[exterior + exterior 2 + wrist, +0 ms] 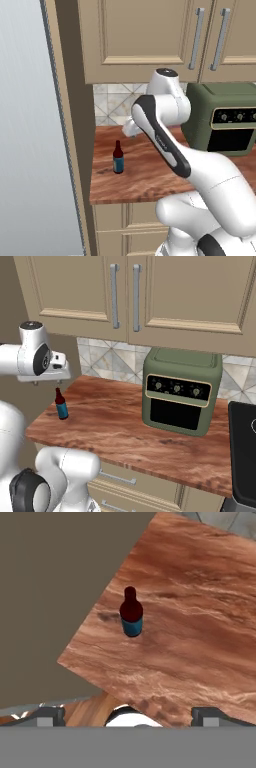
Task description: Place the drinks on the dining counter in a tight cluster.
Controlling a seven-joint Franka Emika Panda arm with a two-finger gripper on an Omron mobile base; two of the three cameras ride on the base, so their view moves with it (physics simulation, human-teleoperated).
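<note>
- The brown bottle point(118, 157) stands straight up on the short wood counter point(150, 180), near its left front corner and well apart from the green oven point(180, 391) at the other end.
- The gripper point(45, 382) hangs just above the bottle. Its fingers are spread wide and hold nothing.
- The bottle is tall and thin. If one finger bumps its neck on the way down, I think it could tip over and roll.
- The bottle is close to the counter's left edge. A push that way could knock it against the tall panel beside the counter.
- In the hand view the bottle point(131, 613) sits further up, not between the fingers. If the gripper drops from here, it may miss or hit the top.
- A grip high on the thin neck might slip. Lower, on the blue label, looks safer.
- This is not the big dining counter, so the bottle has to be carried there. A loose hold could drop it on the way.
</note>
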